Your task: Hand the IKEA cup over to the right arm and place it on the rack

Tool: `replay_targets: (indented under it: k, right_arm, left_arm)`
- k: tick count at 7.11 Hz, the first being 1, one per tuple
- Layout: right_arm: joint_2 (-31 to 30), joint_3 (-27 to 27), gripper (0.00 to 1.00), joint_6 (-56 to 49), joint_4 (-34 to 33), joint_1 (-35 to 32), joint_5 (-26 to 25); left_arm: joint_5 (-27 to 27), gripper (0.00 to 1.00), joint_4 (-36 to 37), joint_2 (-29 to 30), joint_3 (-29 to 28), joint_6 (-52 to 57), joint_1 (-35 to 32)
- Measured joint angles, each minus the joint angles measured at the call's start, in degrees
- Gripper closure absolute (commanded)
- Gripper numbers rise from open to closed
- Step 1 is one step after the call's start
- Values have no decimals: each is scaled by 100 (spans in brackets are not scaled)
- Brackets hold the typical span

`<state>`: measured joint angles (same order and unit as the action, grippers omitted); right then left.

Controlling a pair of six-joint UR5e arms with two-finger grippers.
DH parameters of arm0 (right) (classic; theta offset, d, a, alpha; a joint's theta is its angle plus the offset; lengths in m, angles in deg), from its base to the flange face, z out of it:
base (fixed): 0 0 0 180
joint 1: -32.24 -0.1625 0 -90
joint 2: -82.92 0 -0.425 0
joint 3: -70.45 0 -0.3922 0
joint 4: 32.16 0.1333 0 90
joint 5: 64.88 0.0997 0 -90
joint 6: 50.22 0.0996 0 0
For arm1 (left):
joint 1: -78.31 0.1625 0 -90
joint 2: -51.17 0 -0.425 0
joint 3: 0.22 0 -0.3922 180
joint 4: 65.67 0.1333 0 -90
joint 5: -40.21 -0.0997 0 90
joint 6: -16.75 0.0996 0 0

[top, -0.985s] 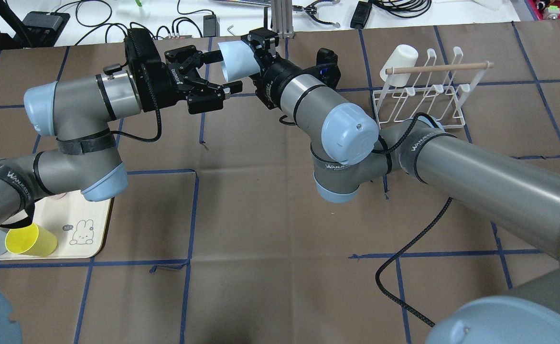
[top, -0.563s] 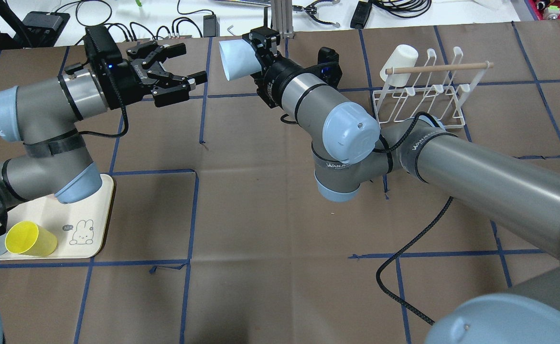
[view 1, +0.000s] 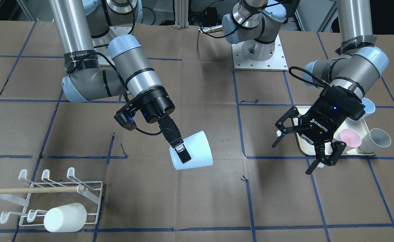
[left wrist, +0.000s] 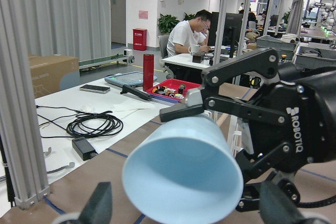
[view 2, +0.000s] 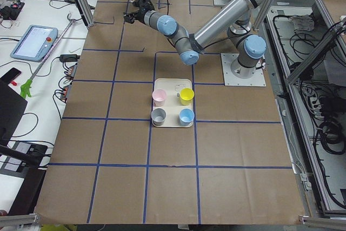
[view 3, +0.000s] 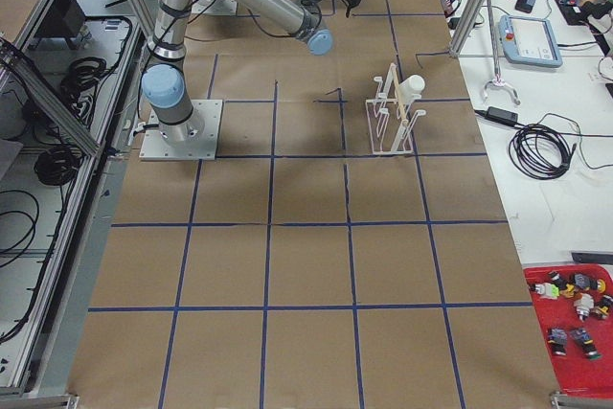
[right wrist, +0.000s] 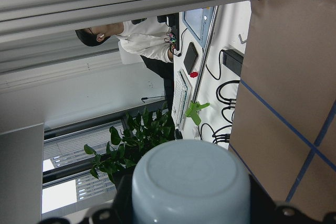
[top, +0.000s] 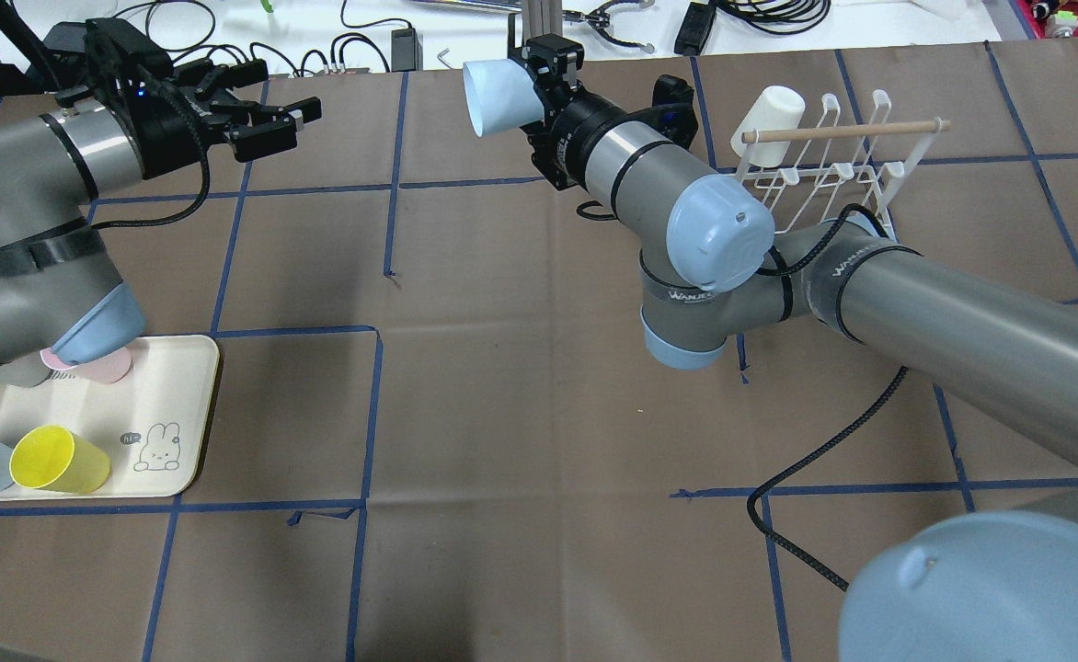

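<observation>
The IKEA cup [top: 495,97] is light blue and held on its side above the table, its mouth pointing away from the rack. My right gripper [top: 528,90] is shut on the cup, one flat finger [view 1: 183,156] lying along its wall. The right wrist view looks at the cup's base [right wrist: 190,182]. Apart from the cup, my left gripper [top: 277,99] stands open and empty beyond the tray. In the left wrist view the cup's mouth [left wrist: 181,171] faces the camera. The white wire rack [top: 815,179] with its wooden dowel stands beyond the right arm.
A white cup [top: 767,119] sits upside down on the rack's end prongs. The cream tray [top: 180,405] holds a yellow cup [top: 59,460], a pink cup [view 1: 350,137], a grey cup [view 1: 375,139] and a blue cup [view 1: 365,107]. A black cable [top: 815,460] trails across the paper.
My left gripper has pulled back from the cup, open, towards the table's left end. The right arm has carried the cup a little towards the rack.
</observation>
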<state>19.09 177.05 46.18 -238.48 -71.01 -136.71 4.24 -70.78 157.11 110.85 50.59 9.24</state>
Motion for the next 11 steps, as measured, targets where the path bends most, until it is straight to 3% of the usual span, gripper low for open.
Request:
replay_targets:
  k: [2,4,5,8,11]
  right_arm:
    - [-58,34,53,-1011,48,466,516]
    - [-221,196,54,-2651,95,931,967]
    - [-311,292,61,-3735,129,1165,1095]
    - [-424,452,75,-6539,324,1632,1173]
    - [-487,435,79,-8768,937,2257,1168]
  left_arm:
    - [-1489,1,-1360,-11,-916,-87,-350]
    - [-2769,1,-3248,-107,-1899,-305,-702]
    - [-3227,1,-4156,-212,-2240,-582,-765]
    - [-4521,1,-6468,-717,-2486,-1290,-916]
    - [-5444,1,-7920,-1090,-2419,-1925,-1189]
